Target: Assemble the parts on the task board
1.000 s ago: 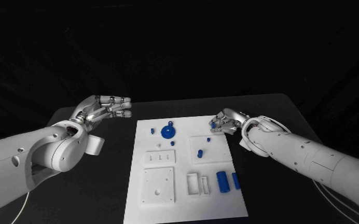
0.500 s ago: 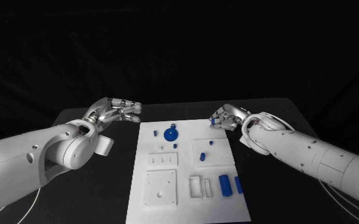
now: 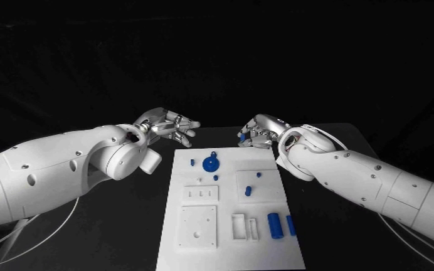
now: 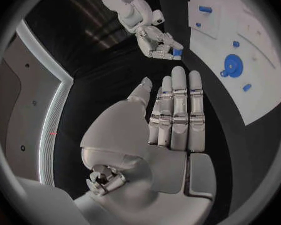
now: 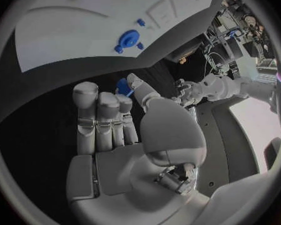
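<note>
Head view: the white task board (image 3: 231, 221) lies lengthwise on the black surface (image 3: 335, 158), its far edge between the two hands. The right hand (image 3: 258, 132) hovers just beyond the board's far right corner, pinching a small blue part (image 3: 241, 137), evidently raised for passing to the left hand. The left hand (image 3: 170, 125) hangs off the far left corner, fingers spread and holding nothing, moving in toward the right hand, probably to take the blue part. A blue disc with a tab (image 3: 211, 162), a blue peg (image 3: 248, 190) and two blue cylinders (image 3: 275, 226) rest on the board; open black surface flanks both long edges.

Left wrist view: the left hand (image 4: 168, 120) shows straight, empty fingers over bare surface; the board (image 4: 265, 85) lies beside it.

Right wrist view: the right hand (image 5: 122, 117) holds the blue part (image 5: 123, 86) between thumb and fingertip, short of the board's edge (image 5: 72, 60).
</note>
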